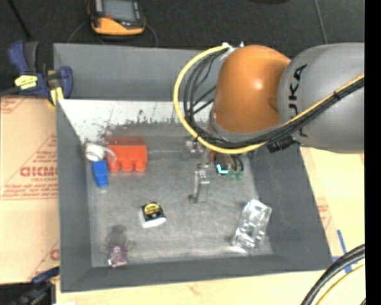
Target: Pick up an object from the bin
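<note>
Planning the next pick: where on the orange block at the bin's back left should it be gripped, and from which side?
Probably from straight above, closing front-to-back across its middle. The orange block lies flat, long side left to right, and a white cap and blue cylinder crowd its left end, leaving little room there.

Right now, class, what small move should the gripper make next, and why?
Probably a short shift toward the view's lower left, over the small black-and-yellow thing. The gripper hangs above bare bin floor near the middle, and that thing lies nearby, well apart from the orange block.
</note>
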`<move>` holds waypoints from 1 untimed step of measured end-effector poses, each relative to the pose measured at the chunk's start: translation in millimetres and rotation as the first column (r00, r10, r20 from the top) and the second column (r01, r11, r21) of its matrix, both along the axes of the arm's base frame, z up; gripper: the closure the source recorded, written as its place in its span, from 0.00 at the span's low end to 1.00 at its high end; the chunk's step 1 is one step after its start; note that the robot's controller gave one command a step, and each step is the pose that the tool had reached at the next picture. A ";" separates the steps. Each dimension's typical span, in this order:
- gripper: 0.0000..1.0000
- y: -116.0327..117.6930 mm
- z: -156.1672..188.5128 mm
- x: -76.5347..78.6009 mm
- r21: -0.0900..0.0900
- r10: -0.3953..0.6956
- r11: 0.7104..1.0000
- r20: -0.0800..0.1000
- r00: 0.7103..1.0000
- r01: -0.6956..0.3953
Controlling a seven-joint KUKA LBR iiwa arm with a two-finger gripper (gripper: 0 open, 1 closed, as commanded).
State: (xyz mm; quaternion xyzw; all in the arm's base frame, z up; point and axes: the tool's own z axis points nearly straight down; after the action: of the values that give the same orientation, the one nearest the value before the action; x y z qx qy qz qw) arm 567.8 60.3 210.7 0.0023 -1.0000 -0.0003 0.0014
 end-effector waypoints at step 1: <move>0.00 40.7 -143.3 4.5 0.000 0.251 0.968 0.001 0.968 -0.251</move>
State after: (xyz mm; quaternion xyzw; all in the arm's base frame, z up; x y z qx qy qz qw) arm 572.2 100.9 67.4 0.1290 -0.9916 0.0000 0.0008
